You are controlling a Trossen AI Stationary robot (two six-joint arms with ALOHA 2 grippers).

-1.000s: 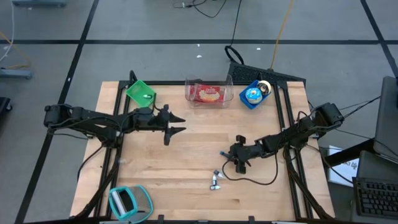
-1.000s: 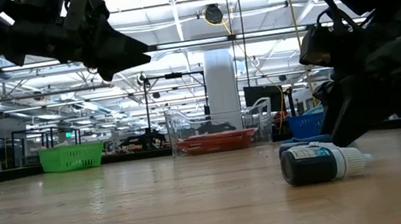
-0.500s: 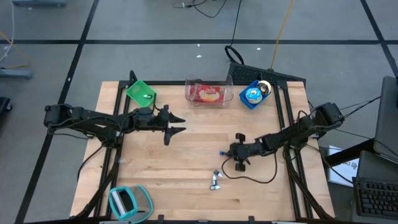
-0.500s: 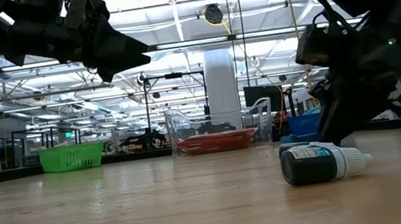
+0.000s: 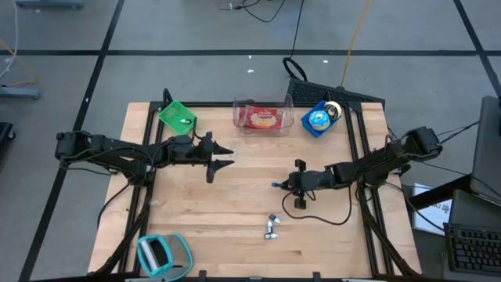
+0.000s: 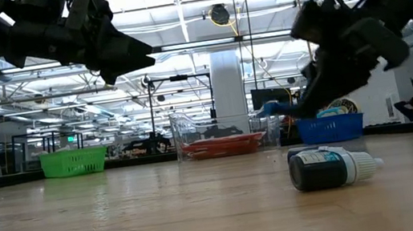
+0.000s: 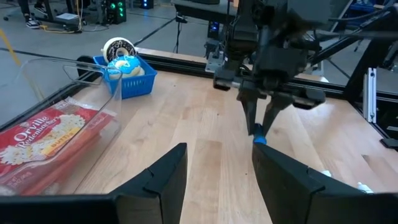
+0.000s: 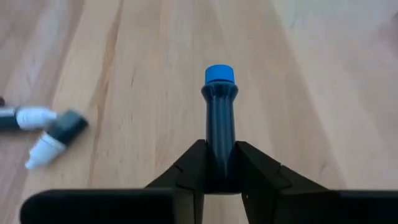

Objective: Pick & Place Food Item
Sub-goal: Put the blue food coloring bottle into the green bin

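While the left gripper (image 5: 225, 156) hangs with fingers apart at nine o'clock, the right gripper (image 5: 283, 185) clamps a blue-capped bottle (image 8: 219, 99) above the table (image 5: 235, 211), right of centre.

We see a dark bottle (image 8: 219, 134) with a blue cap (image 8: 219, 74), a green basket (image 5: 177, 117), and a pale wooden surface (image 5: 235, 211).
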